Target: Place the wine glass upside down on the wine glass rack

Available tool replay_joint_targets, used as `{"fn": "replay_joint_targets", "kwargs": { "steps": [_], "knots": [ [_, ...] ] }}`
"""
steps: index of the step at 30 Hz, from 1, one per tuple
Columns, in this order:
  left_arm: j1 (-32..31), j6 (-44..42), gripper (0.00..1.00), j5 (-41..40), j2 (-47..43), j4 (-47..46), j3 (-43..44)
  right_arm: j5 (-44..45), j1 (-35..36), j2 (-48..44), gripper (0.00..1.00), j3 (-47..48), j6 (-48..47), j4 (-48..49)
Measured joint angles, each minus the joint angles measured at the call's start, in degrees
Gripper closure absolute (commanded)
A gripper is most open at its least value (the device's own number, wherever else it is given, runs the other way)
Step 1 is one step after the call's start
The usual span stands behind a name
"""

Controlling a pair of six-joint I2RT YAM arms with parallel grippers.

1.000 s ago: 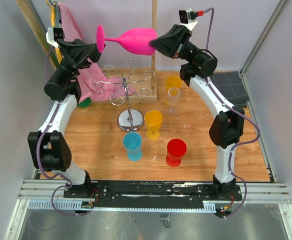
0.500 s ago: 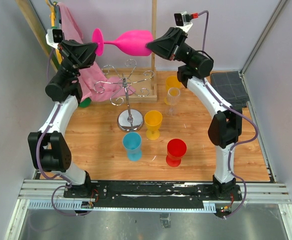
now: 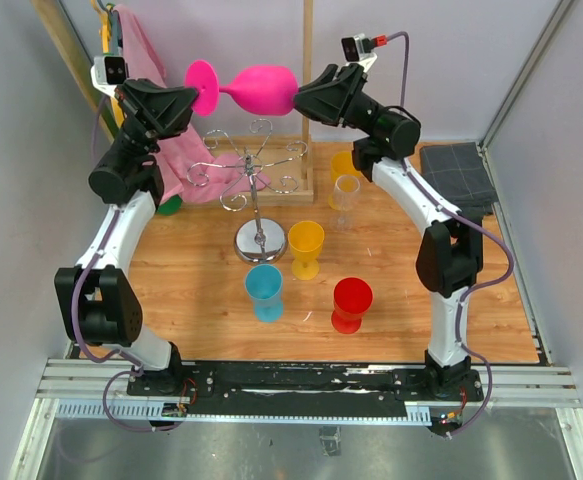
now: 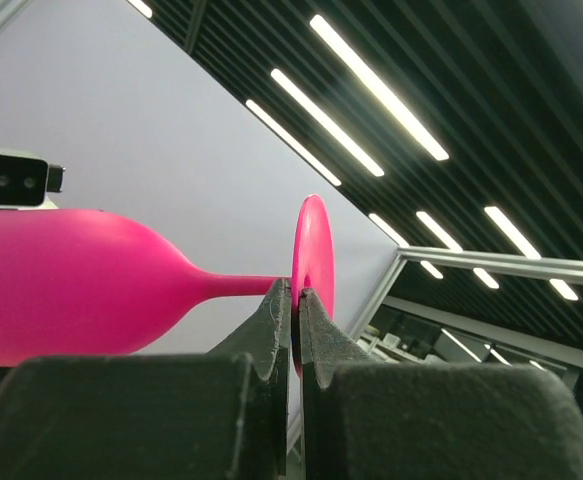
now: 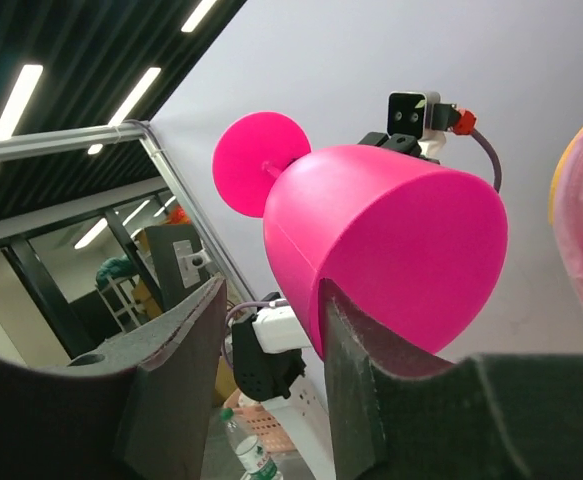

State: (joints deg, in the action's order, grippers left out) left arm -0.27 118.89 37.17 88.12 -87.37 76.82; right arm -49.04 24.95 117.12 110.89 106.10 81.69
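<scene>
A pink wine glass (image 3: 263, 88) lies on its side in the air, high above the wine glass rack (image 3: 254, 168), a silver wire stand with curled arms and a round base (image 3: 259, 241). My left gripper (image 3: 200, 101) is shut on the glass's foot (image 4: 312, 250), whose disc is pinched between the fingers (image 4: 279, 320). The bowl (image 4: 66, 290) points toward the right arm. My right gripper (image 5: 271, 290) is open at the bowl's rim (image 5: 391, 250). One of its fingers (image 5: 356, 350) sits behind the rim edge and the other stands apart from the glass.
On the wooden table stand a yellow glass (image 3: 306, 244), a blue one (image 3: 264, 289), a red one (image 3: 352, 303), a clear one (image 3: 345, 196) and an orange one (image 3: 347, 165). A wooden frame (image 3: 307, 110) and pink cloth (image 3: 146, 70) are behind the rack. A dark mat (image 3: 459, 170) lies at the right.
The left gripper closed on the glass's foot, then the right gripper's jaws opened off the bowl rim. The glass shifted slightly left.
</scene>
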Motion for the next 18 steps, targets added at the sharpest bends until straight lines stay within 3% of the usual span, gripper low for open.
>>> {"fn": "replay_joint_targets", "kwargs": {
  "steps": [7,18],
  "knots": [
    [1.7,0.0,1.00,0.4,0.0,0.0,0.0,-0.5,-2.3,-2.6,0.48,-6.9,-0.5,0.1],
    [8.0,-0.2,1.00,2.2,-1.1,1.0,1.9,-3.6,-10.0,-10.6,0.48,-14.4,-3.0,-0.7]
  ]
}}
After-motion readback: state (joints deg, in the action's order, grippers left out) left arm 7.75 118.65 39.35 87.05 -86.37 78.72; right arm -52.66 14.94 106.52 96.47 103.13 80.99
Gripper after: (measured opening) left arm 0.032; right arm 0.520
